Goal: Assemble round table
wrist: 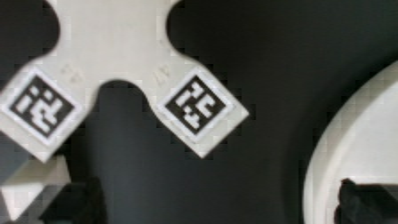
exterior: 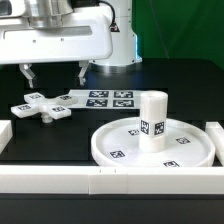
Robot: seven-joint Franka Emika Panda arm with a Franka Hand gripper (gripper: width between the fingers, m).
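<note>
On the exterior view's left, the gripper (exterior: 52, 74) hangs over the cross-shaped foot (exterior: 42, 106) with its fingers spread wide and nothing between them. The foot stands on its short stem on the dark table, apart from the other parts. The wrist view looks straight down on the foot (wrist: 121, 40), whose tagged arms fill the picture, with the curved edge of the disc (wrist: 365, 120) showing alongside. Toward the middle, the marker board (exterior: 106, 98) lies just beside the foot. Further right, the large rimmed disc (exterior: 108, 150) rests on the table inside the white border rails (exterior: 100, 182), and the short leg (exterior: 152, 120) stands upright at its central hub. Whether the leg is fully seated cannot be told. Judging by this, the leg-to-disc step looks done, while the foot is not yet picked up and has yet to go onto the top of the leg, so roughly half of the assembly remains.
</note>
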